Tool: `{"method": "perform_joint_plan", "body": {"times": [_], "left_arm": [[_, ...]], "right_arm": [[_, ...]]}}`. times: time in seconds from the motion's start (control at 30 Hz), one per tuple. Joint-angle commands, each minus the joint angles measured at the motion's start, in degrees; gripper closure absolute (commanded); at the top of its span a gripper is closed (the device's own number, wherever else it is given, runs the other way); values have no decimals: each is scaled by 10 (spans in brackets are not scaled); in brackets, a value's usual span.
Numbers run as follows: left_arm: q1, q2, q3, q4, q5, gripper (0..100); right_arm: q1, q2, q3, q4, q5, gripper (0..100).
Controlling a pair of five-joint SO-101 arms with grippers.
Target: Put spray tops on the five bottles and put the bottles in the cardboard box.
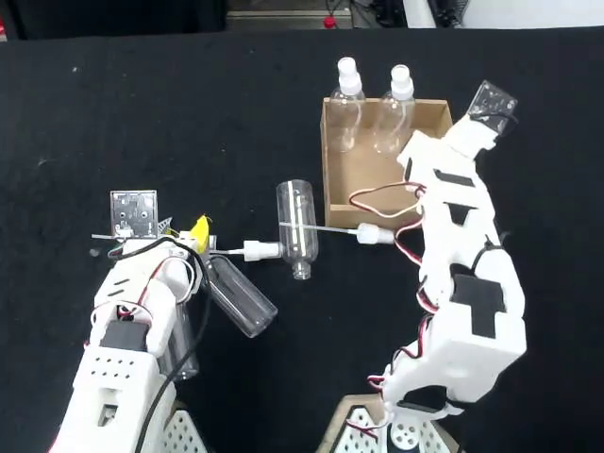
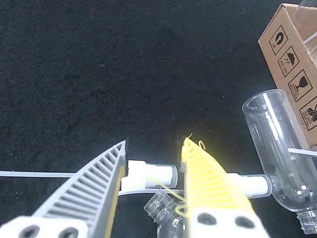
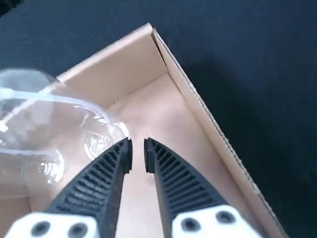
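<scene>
High view: a black desk (image 1: 189,113) with two white arms rising from its near edge.
Cardboard box: the cardboard box (image 1: 359,184) (image 2: 292,54) (image 3: 124,64) stands open-topped toward the far edge, right of centre.
Capped bottles: two capped bottles (image 1: 345,109) (image 1: 396,109) lean side by side against the box's far wall, white spray tops above the rim.
Middle bottle: the middle bottle (image 1: 297,226) (image 2: 277,148), clear and without a top, lies on the desk just beside the box's left wall, neck toward the near edge.
Second bottle: the second bottle (image 1: 241,297), also bare, lies slanted close to the left arm. Its neck (image 2: 161,206) points at the left hand.
Third bottle: the third bottle (image 1: 181,344) lies partly under the left arm.
Loose spray tops: one loose spray top (image 1: 373,234) lies by the box's near left corner with its tube across the middle bottle. Another spray top (image 1: 260,250) (image 2: 250,184) lies between the middle bottle and the left hand.
Left hand: the left hand (image 1: 184,229) (image 2: 154,144) is partly open, its grey and yellow fingers on either side of a third spray top (image 2: 148,176) on the desk, not gripping it.
Right hand: the right hand (image 3: 137,144) hangs over the box floor near a corner, fingers almost together and empty, just beside a bottle (image 3: 44,129).
Print: four black handling pictograms on the box's outer wall, with captions too small to read.
</scene>
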Motion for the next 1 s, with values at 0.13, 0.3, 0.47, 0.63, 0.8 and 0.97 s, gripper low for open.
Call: {"method": "perform_joint_plan", "body": {"times": [0.13,0.3,0.47,0.63,0.8,0.97], "left_arm": [[3,-6,-2,-14,-5,823],[3,-6,-2,-14,-5,823],[3,-6,-2,-14,-5,823],[3,-6,-2,-14,-5,823],[3,-6,-2,-14,-5,823],[3,-6,-2,-14,-5,823]], "right_arm": [[-35,-42,-2,-18,-4,980],[-36,-42,-6,-18,-4,980],[-40,-41,-1,-50,-4,980],[-46,-41,7,-64,-4,980],[-55,-41,10,-76,-4,980],[-58,-41,10,-76,-4,980]]}}
